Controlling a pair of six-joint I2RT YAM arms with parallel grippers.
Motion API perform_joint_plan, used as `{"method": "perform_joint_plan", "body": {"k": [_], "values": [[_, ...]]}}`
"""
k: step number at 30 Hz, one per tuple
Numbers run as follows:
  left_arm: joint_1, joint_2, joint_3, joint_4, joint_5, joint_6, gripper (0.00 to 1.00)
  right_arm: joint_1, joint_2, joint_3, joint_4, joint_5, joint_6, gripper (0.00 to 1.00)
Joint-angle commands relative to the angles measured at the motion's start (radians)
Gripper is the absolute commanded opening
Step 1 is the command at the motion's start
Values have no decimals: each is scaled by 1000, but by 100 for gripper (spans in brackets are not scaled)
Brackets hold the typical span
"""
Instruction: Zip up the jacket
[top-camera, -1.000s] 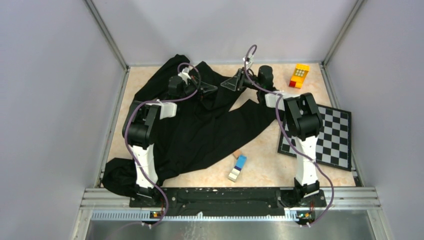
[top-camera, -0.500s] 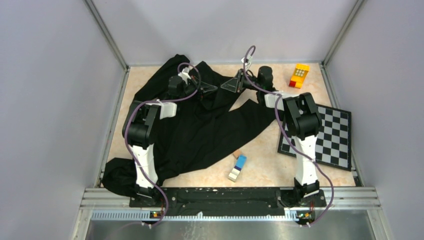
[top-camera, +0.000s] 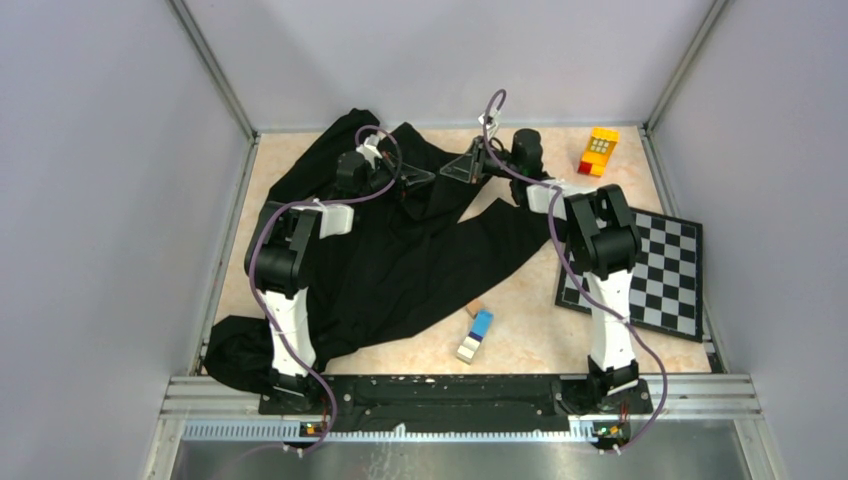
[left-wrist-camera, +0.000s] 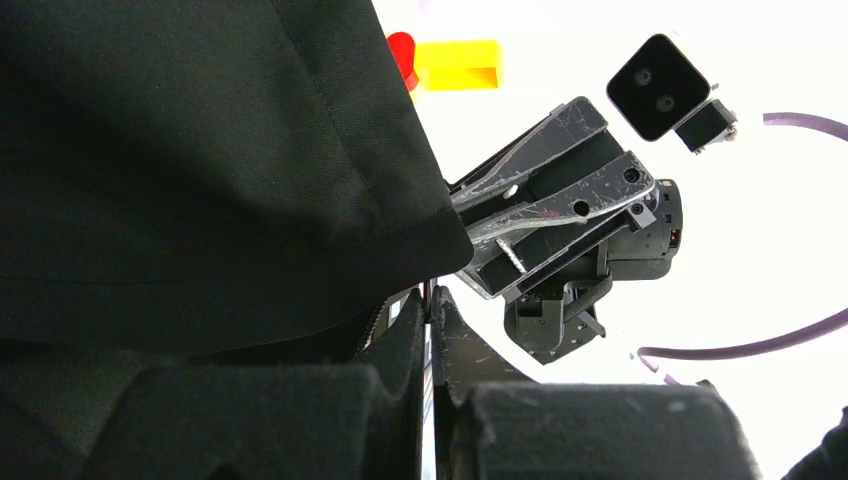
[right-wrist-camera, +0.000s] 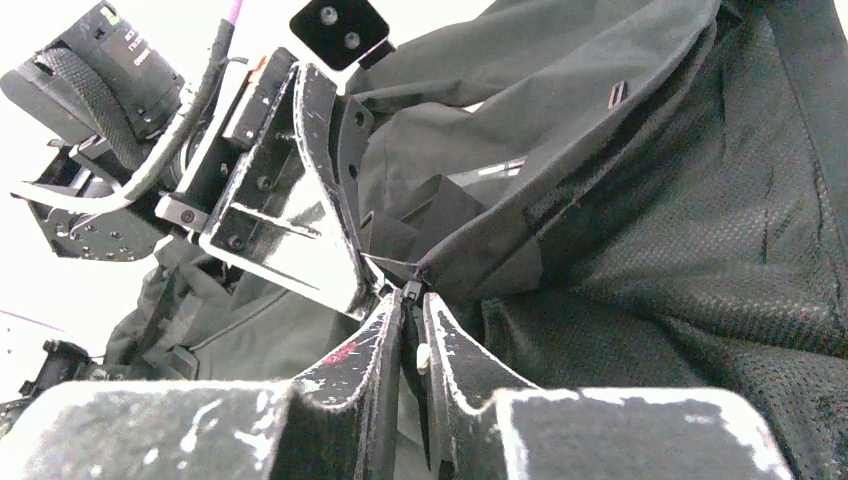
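The jacket (top-camera: 400, 270) lies rumpled over the left half of the tabletop, from the far-left corner down to the near-left corner, with one flap reaching toward the middle. Near the far edge, my left gripper (left-wrist-camera: 430, 305) has its jaws pressed together with only a thin slit between them. I judge that it pinches the front edge of the jacket, though the exact contact is hidden. Just to the right of it, my right gripper (right-wrist-camera: 408, 300) is almost touching it. Its jaws are nearly together on a small dark piece at the jacket's edge, which I take for the zipper slider (right-wrist-camera: 411, 287).

More to the right are a blue-and-white block (top-camera: 476, 335) near the near edge, a yellow toy (top-camera: 601, 150) at the far edge and a chequered board (top-camera: 650, 270) by the right edge.

I think the step in hand is the start of the zipping: one hand anchors the cloth and the other has the slider. The next move calls for a steady pull of the slider along the teeth, while the left hand keeps the edge tight so that the fabric does not bunch.

Compared with one second ago, my right wrist has shifted slightly toward the far edge and to the left. The left arm, the jacket and the other things lie as before.
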Motion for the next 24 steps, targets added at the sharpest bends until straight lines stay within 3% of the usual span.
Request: {"method": "perform_joint_plan", "body": {"k": [1, 3, 6, 11, 15, 24], "values": [[-1, -39, -8, 46, 21, -2, 0, 20, 12, 56, 3, 9, -43, 10], [-1, -40, -9, 44, 20, -2, 0, 22, 6, 55, 6, 14, -41, 0], [-1, -37, -6, 24, 19, 7, 0, 23, -28, 7, 96, 71, 18, 0], [-2, -47, -35, -64, -10, 23, 0, 23, -101, -76, 172, 322, 117, 0], [-2, -65, -103, -111, -78, 59, 0, 13, -29, -24, 317, 294, 336, 0], [13, -122, -164, -197, -107, 118, 0, -10, -27, -19, 297, 330, 338, 0]]}}
